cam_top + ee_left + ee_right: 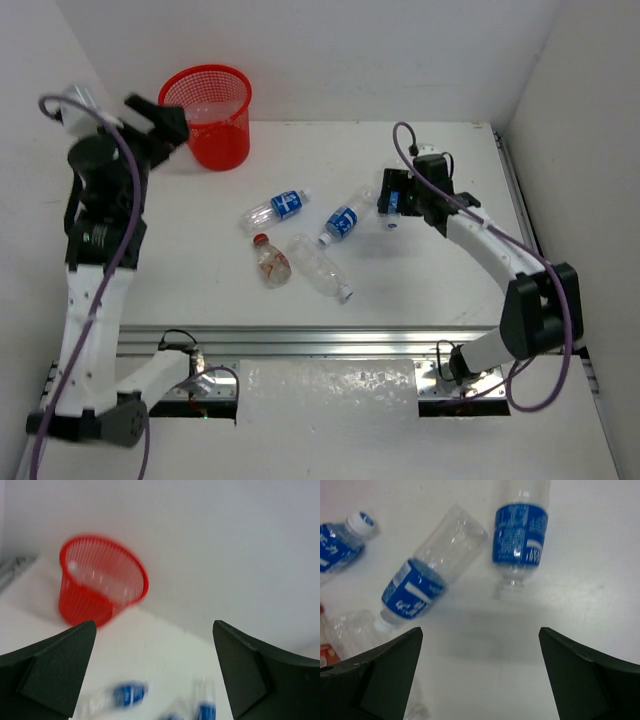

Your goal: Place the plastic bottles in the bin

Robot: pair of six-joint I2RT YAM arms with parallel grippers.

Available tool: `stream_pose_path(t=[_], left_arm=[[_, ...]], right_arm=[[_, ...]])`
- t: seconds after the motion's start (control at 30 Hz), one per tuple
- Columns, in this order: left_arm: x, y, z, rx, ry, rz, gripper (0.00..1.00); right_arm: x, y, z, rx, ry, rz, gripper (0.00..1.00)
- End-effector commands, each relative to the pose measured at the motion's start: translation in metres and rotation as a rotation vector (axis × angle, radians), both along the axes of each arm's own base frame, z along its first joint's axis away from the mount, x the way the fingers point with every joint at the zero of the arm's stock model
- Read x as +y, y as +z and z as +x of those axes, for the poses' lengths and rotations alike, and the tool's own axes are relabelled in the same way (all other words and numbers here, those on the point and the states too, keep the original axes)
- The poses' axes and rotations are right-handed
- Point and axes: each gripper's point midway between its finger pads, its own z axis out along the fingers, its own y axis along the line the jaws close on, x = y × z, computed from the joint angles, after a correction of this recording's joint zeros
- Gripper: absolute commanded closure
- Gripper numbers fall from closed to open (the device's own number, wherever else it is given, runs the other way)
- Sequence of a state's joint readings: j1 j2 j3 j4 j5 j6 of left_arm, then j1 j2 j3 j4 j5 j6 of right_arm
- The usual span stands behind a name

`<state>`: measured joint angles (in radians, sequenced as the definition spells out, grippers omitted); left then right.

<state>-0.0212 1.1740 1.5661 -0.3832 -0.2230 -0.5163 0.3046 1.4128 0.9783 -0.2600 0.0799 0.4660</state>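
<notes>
White surface carries everything. Red mesh bin stands upright at the far left, mouth up, with pale glints inside (too blurred in the left wrist view to name).

Five bottles lie on their sides mid-surface, well apart from the bin. The unlabelled bottle and red-capped bottle are nearest the arm bases, just beside each other. Beyond them are three with blue labels: far blue-label bottle, middle blue-label bottle and near blue-label bottle.

Step in hand, as I read it: a pick by the right arm. Most of the job looks undone, with five bottles to shift. The next move calls for the right end effector to drop and reach forward until its fingers straddle the near blue-label bottle across its body, then close. The middle one lies close by, so a finger could nudge it.

Left end effector: raised near the bin, fingers spread wide, nothing between them, touching nothing.

Right end effector: fingers spread wide, hovering over bare surface just short of the near blue-label bottle's neck, holding nothing.
</notes>
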Motion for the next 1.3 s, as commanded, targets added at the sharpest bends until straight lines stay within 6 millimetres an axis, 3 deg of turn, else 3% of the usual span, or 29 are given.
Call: stream_pose_path(t=[0.0,0.03,0.07,0.1,0.13,0.17,0.2,0.23,0.3,0.33,0.4,0.5,0.6,0.7,0.77,0.8,0.83,0.87,0.9,0.93,0.97,1.0,1.03,1.07,1.1,1.13,1.17,1.27], left_arm=[[-0.032,-0.115,-0.02,0.203,-0.174,-0.025,0.0],[-0.034,-0.123,-0.029,0.21,-0.185,-0.025,0.0],[-0.037,-0.122,-0.044,0.189,-0.206,-0.024,0.0],[-0.049,-0.147,-0.051,0.228,-0.273,-0.031,0.0],[-0.054,-0.15,-0.057,0.22,-0.31,-0.017,0.0],[-0.057,-0.151,-0.068,0.21,-0.333,-0.002,0.0],[-0.057,-0.164,-0.072,0.239,-0.341,0.024,0.0],[-0.055,-0.169,-0.077,0.251,-0.341,0.046,0.0],[-0.046,-0.185,-0.086,0.288,-0.306,0.097,0.0],[-0.043,-0.19,-0.088,0.299,-0.298,0.114,0.0],[-0.036,-0.205,-0.09,0.332,-0.264,0.135,0.0],[-0.043,-0.212,-0.088,0.33,-0.305,0.127,0.0],[-0.046,-0.216,-0.087,0.348,-0.327,0.126,0.0],[-0.053,-0.216,-0.088,0.339,-0.363,0.125,0.0],[-0.06,-0.214,-0.087,0.33,-0.406,0.122,0.0],[-0.071,-0.21,-0.088,0.314,-0.468,0.111,0.0],[-0.078,-0.212,-0.086,0.324,-0.506,0.095,0.0],[-0.096,-0.207,-0.089,0.31,-0.608,0.055,0.0],[-0.107,-0.203,-0.084,0.286,-0.672,0.03,0.0],[-0.123,-0.201,-0.086,0.278,-0.741,-0.034,0.0],[-0.144,-0.193,-0.092,0.245,-0.855,-0.069,0.0],[-0.159,-0.181,-0.085,0.183,-0.909,-0.077,0.0],[-0.193,-0.168,-0.097,0.157,-1.015,-0.091,0.0],[-0.207,-0.161,-0.095,0.134,-1.041,-0.082,0.0],[-0.225,-0.143,-0.096,0.066,-1.093,-0.063,0.0],[-0.243,-0.148,-0.092,0.089,-1.137,-0.066,0.0],[-0.264,-0.132,-0.1,0.055,-1.196,-0.06,0.0],[-0.288,-0.118,-0.094,0.024,-1.213,-0.061,0.0]], right_arm=[[-0.015,-0.004,0.036,0.003,-0.004,-0.087,0.01],[-0.015,0.002,0.049,-0.016,-0.009,-0.097,0.02],[-0.019,-0.014,0.059,0.008,-0.019,-0.113,0.03],[-0.019,-0.018,0.067,0.001,-0.002,-0.133,0.05],[-0.019,-0.012,0.08,-0.021,-0.012,-0.145,0.07],[-0.023,-0.033,0.085,0.03,-0.018,-0.173,0.09],[-0.023,-0.036,0.092,0.037,-0.008,-0.192,0.11],[-0.021,-0.027,0.107,0.012,-0.008,-0.194,0.12],[-0.026,-0.05,0.112,0.073,-0.005,-0.225,0.12],[-0.024,-0.05,0.118,0.073,0.002,-0.21,0.12],[-0.024,-0.073,0.118,0.126,0.014,-0.189,0.12],[-0.034,-0.096,0.116,0.183,-0.007,-0.173,0.17],[-0.037,-0.119,0.1,0.22,0.002,-0.154,0.31],[-0.038,-0.119,0.095,0.223,0.021,-0.166,0.51],[-0.039,-0.103,0.088,0.209,0.03,-0.171,0.73],[-0.041,-0.103,0.077,0.214,0.027,-0.179,0.76],[-0.035,-0.068,0.075,0.132,0.029,-0.16,0.78],[-0.031,-0.052,0.068,0.093,0.035,-0.154,0.79],[-0.026,-0.051,0.048,0.093,0.053,-0.144,0.79],[-0.002,-0.005,0.037,-0.035,0.111,-0.092,0.79],[0.012,-0.009,0.014,-0.04,0.175,-0.057,0.79],[0.053,0.009,-0.011,-0.077,0.366,0.092,0.79],[0.084,0.036,-0.026,-0.164,0.481,0.213,0.79],[0.101,0.069,-0.051,-0.246,0.589,0.313,0.8],[0.12,0.07,-0.087,-0.234,0.74,0.418,0.8],[0.13,0.085,-0.101,-0.273,0.797,0.464,0.81],[0.134,0.096,-0.116,-0.301,0.84,0.483,0.81],[0.141,0.118,-0.145,-0.349,0.948,0.531,0.81]])
